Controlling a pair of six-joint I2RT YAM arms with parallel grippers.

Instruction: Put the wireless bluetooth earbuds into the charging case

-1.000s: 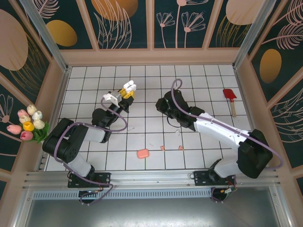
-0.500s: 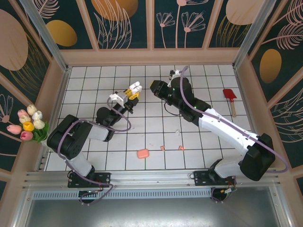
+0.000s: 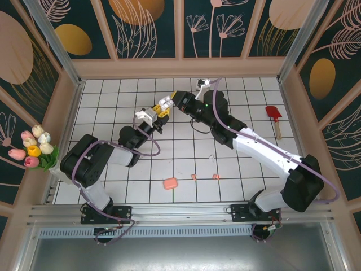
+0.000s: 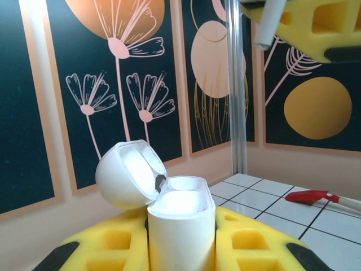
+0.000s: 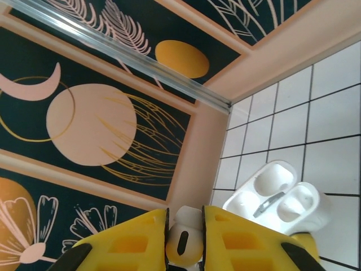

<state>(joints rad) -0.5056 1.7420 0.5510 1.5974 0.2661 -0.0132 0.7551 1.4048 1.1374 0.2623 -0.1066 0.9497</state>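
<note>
Insertion step: the left hand (image 3: 161,109) clenches the open white case (image 4: 180,223) aloft; the right hand (image 3: 178,102), at its 3 o'clock, pinches a white earbud (image 5: 183,244). Next, seemingly, stem-down alignment over a socket.

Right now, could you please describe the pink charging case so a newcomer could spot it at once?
On the white tiled table, look along the near rows, about midway across. The pink charging case lies there, left of a salmon-pink earbud; it is larger and rounded.
</note>
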